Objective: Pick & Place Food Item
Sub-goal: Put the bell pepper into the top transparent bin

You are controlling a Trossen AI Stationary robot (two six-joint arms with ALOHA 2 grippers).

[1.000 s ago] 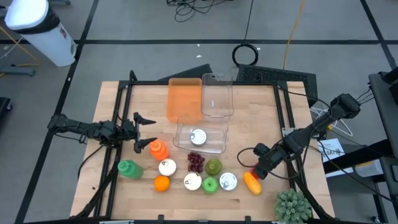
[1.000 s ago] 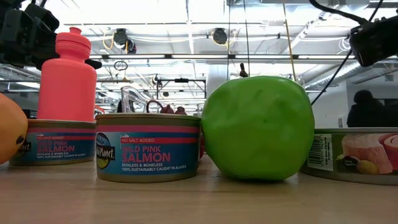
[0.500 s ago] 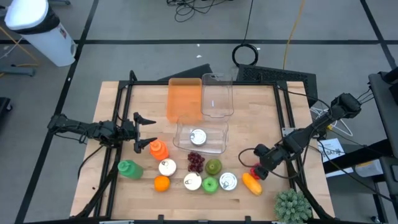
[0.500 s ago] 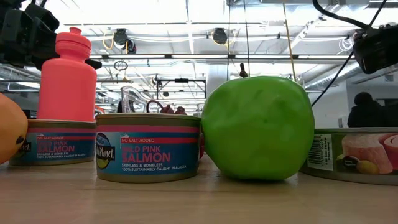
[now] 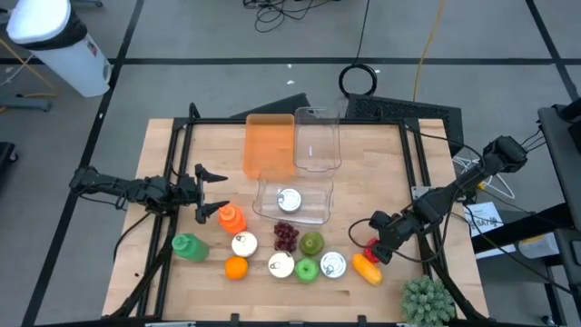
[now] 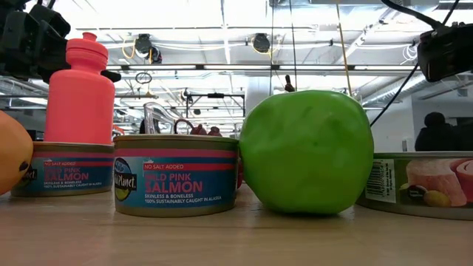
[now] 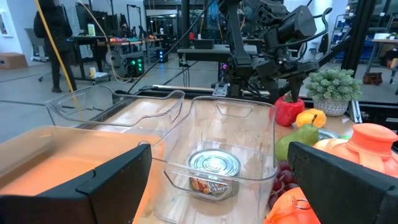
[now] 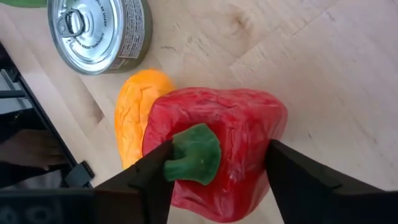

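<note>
Red pepper filled the space between the right gripper's two dark fingers, which stood apart on either flank of it, close to its skin but not visibly pressing in. In the high view the right gripper sat low near the table's right edge, toward the front right corner, over the pepper. The pepper stood upright, green stem facing the wrist camera.

The main risk, judged from this, was the orange pepper lying right against the red one: one finger had to drop into the narrow seam between them, and it could land on the orange pepper, shove it, or pinch both at once. The red pepper's rounded, glossy body might also roll or squirt out if the fingers closed off-centre. A silver can stood just beyond and could be knocked if either pepper were pushed that way.

Farther out, a clear bin near the table's middle already held one can; whether it was the pepper's destination could not be told. The left gripper waited near the left edge, fingers spread wide and empty, beside the pink bottle.
</note>
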